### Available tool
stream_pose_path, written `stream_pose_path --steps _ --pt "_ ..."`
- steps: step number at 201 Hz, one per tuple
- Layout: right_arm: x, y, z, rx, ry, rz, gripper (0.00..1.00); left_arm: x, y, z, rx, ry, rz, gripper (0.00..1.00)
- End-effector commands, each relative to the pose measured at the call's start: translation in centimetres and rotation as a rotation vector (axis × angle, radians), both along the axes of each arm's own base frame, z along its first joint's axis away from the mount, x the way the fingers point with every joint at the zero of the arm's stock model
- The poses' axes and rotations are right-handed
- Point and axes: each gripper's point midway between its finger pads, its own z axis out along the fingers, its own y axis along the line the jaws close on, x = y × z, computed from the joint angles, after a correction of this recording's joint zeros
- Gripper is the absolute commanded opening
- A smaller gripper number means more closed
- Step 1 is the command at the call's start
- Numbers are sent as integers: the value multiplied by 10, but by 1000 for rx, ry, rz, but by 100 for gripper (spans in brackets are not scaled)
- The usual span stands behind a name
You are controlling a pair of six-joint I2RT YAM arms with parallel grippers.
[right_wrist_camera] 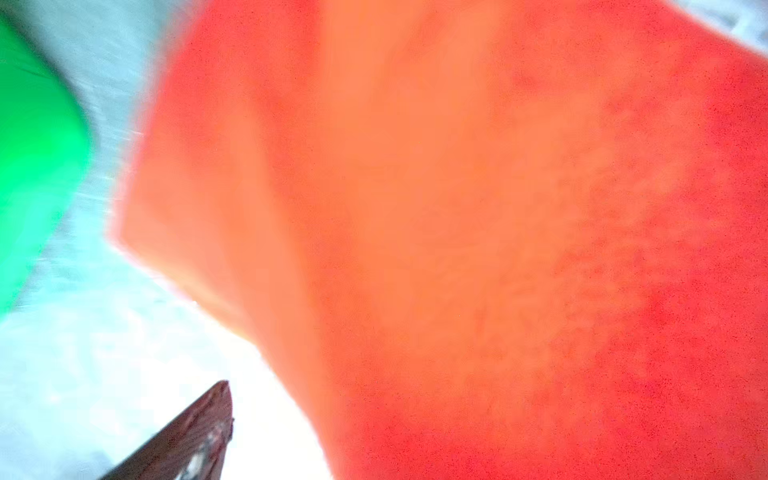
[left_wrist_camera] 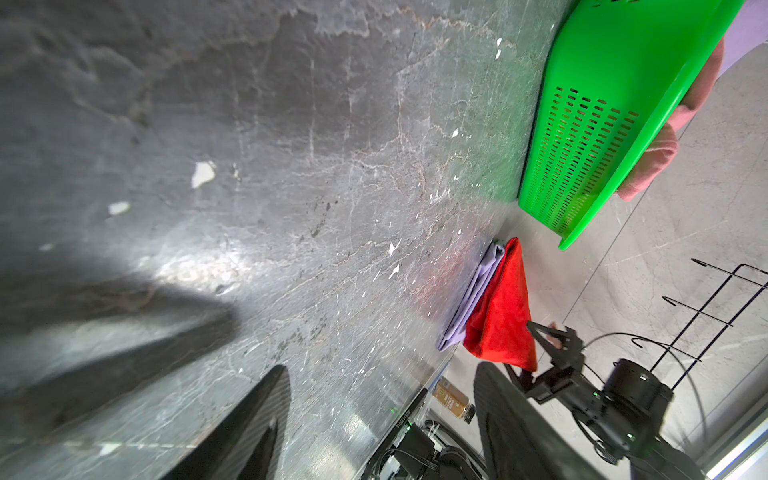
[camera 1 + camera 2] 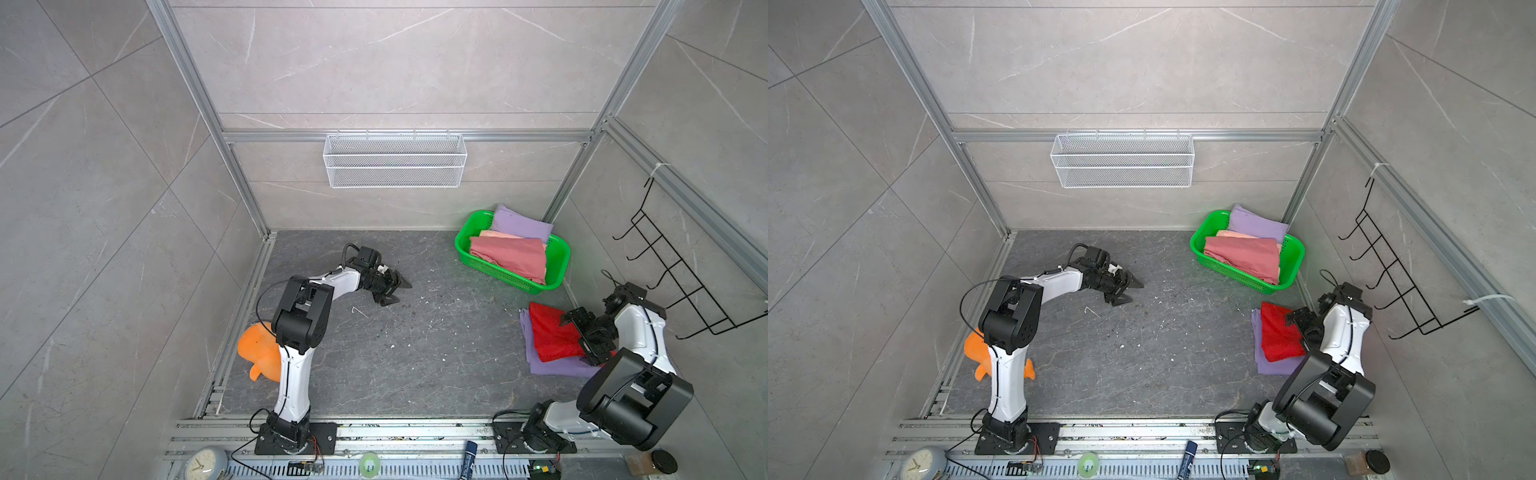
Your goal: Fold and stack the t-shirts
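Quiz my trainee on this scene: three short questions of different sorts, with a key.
1. True or false: the red t-shirt lies on top of a lavender t-shirt on the table.
2. The left gripper is: A) shut on cloth B) open and empty C) hidden from view.
3. Fill in: the dusty rose t-shirt lies in the green mesh ____.

Key: 1 true; 2 B; 3 basket.

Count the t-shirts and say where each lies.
5. In the green basket: a lavender shirt, a peach shirt, a rose shirt. On the table: a red shirt atop a second lavender shirt. Others may hide beneath.
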Motion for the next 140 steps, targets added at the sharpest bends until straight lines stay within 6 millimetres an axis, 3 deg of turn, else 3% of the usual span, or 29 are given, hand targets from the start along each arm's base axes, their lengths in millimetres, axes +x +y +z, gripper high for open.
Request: stream_pose_path --steps 1,39,76,100,113,140 --pt "-21 18 -10 115 125 27 99 6 -8 28 -58 -56 -42 72" --pt "-27 31 -39 186 161 45 100 10 -10 32 -57 -65 -58 72" --pt "-67 28 -51 126 344 51 100 13 -14 36 -67 -69 -69 72" --pt "-76 34 -58 143 374 66 100 17 -17 42 -84 -86 -87 72" --pt "-70 39 -64 179 338 66 99 20 -20 46 -88 -95 -97 72" --pt "-31 60 -63 319 125 28 99 27 -24 48 -101 -96 -103 72"
